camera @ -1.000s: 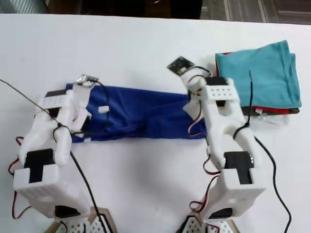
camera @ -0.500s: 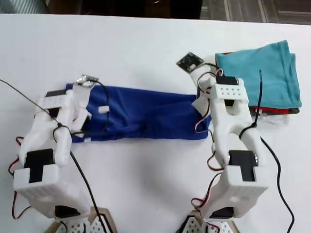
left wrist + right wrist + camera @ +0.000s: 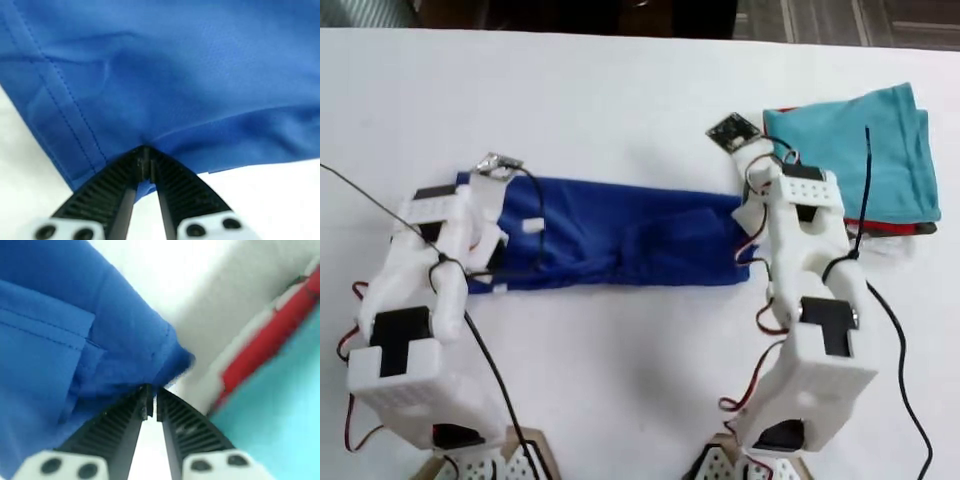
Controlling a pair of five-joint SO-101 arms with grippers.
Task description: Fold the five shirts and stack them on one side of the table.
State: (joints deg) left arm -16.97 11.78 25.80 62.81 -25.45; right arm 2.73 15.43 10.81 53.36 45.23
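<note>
Both your grippers are clamped on the blue shirt (image 3: 620,235) right now. The left gripper (image 3: 145,162) has its jaws pinched tight on the hem at one end. The right gripper (image 3: 151,400) is nipped down on the opposite end, with only a thin bit of fabric between the tips. The shirt lies as a long folded strip, stretched flat on the table (image 3: 620,80) between the two. Close beside the right gripper, just past it, sits the stack with the teal shirt (image 3: 860,150) on top and a red shirt (image 3: 267,335) underneath. What worries me is that the right-hand bite looks shallow, so extra tension could pop the cloth out and let the fold go slack. Also, if you swing that end over carelessly, you could clip the stack's near edge and drag it crooked.
</note>
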